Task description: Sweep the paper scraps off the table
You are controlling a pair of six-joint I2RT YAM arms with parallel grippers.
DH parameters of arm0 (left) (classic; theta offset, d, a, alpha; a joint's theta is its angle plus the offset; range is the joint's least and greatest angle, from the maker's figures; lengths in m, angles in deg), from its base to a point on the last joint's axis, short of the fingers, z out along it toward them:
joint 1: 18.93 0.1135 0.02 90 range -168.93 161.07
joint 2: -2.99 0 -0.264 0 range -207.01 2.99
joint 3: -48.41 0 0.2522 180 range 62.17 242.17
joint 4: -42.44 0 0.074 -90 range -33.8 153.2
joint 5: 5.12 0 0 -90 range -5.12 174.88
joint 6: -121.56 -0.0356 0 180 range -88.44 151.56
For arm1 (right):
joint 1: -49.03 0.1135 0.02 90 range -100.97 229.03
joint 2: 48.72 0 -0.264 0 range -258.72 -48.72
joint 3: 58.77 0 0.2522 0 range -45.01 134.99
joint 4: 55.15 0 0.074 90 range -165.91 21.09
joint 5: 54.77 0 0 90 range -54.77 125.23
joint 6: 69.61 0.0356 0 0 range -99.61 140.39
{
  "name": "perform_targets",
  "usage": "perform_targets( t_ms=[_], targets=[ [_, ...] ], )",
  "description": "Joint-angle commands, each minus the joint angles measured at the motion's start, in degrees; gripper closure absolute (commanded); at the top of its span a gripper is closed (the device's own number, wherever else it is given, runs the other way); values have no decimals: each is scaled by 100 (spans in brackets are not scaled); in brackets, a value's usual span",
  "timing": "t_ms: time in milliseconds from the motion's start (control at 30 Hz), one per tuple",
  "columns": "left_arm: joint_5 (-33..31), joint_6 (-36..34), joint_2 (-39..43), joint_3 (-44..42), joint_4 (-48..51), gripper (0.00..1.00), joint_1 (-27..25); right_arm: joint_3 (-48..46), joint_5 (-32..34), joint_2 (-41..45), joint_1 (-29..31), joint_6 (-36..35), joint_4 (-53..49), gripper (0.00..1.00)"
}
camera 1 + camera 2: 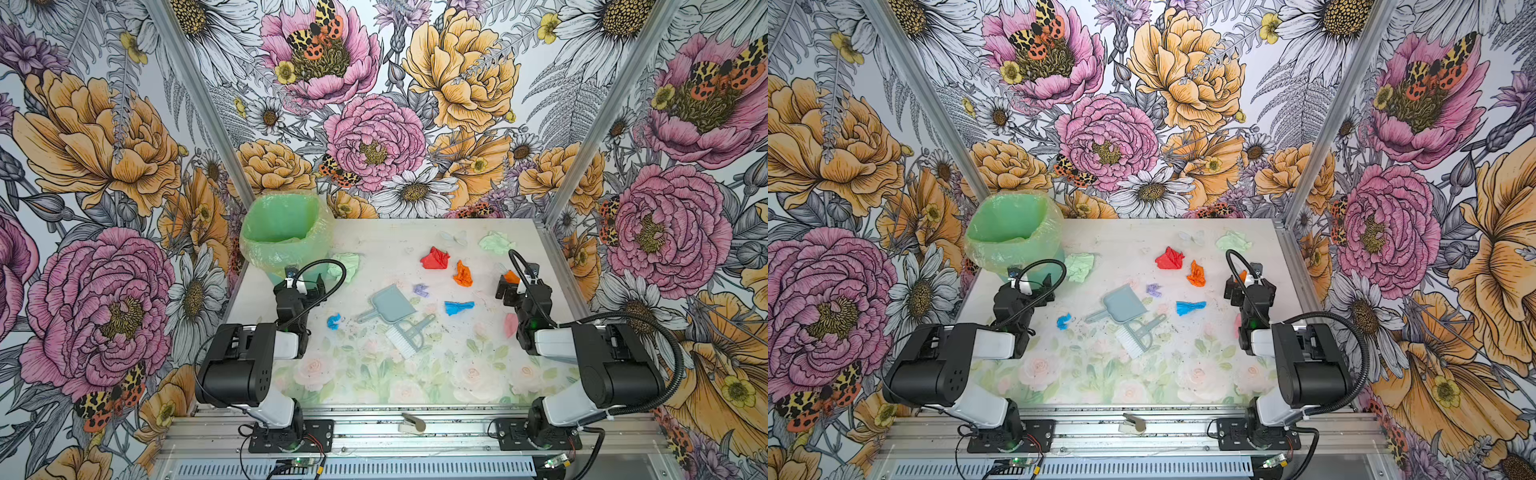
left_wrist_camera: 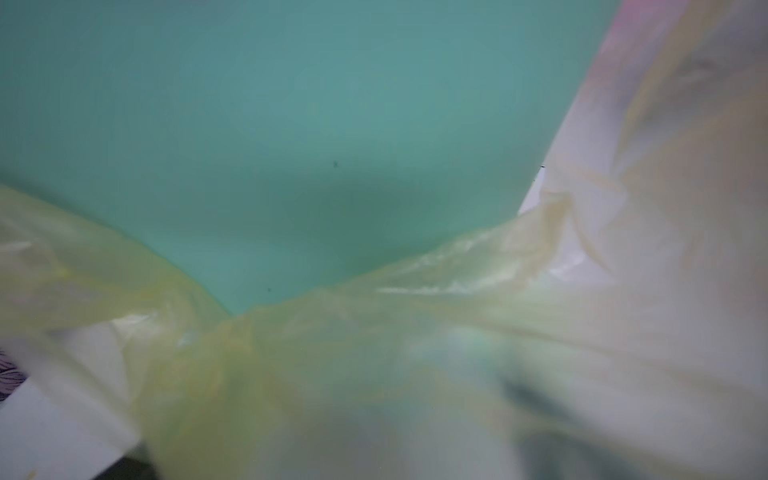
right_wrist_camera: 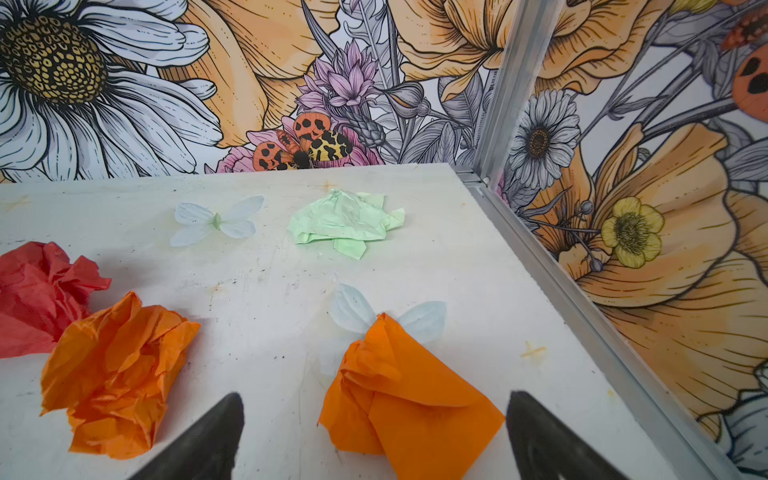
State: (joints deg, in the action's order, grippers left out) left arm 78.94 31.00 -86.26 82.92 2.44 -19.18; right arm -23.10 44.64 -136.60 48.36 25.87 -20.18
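Observation:
Several crumpled paper scraps lie on the table [image 1: 374, 374]: red [image 1: 435, 258], orange [image 1: 463, 274], pale green [image 1: 494, 242], another pale green [image 1: 345, 267], lilac [image 1: 421, 290], blue [image 1: 458, 308], small blue [image 1: 333, 321] and pink [image 1: 510, 325]. My right gripper [image 3: 376, 415] is open low over the table's right side, with a folded orange scrap [image 3: 407, 399] lying beyond and below its fingers. My left gripper [image 1: 313, 291] sits open against the bin's base. Its fingers are hidden in the left wrist view.
A green bin [image 1: 282, 232] lined with a thin plastic bag [image 2: 374, 316] stands at the back left. The grey-blue dustpan [image 1: 390, 307] and brush [image 1: 409, 334] lie mid-table. Aluminium framing [image 3: 582, 299] edges the right side, close to my right gripper.

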Motion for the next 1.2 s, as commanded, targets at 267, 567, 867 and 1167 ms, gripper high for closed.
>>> perform_targets(
  t_ms=[267, 567, 867, 1167],
  targets=[
    [-51, -85, 31, 78, -45, 1, -37, 25, 72, -17, 32, -11, 139, 0],
    [508, -115, 40, 85, -29, 1, 93, -38, 31, 12, 32, -19, 221, 0],
    [589, -134, 308, -360, -673, 1, 97, 119, -84, 899, 11, -2, -798, 0],
    [567, -333, 1813, -351, 783, 1, -161, 916, -1016, 1906, 16, 71, -3120, 0]
  ],
)
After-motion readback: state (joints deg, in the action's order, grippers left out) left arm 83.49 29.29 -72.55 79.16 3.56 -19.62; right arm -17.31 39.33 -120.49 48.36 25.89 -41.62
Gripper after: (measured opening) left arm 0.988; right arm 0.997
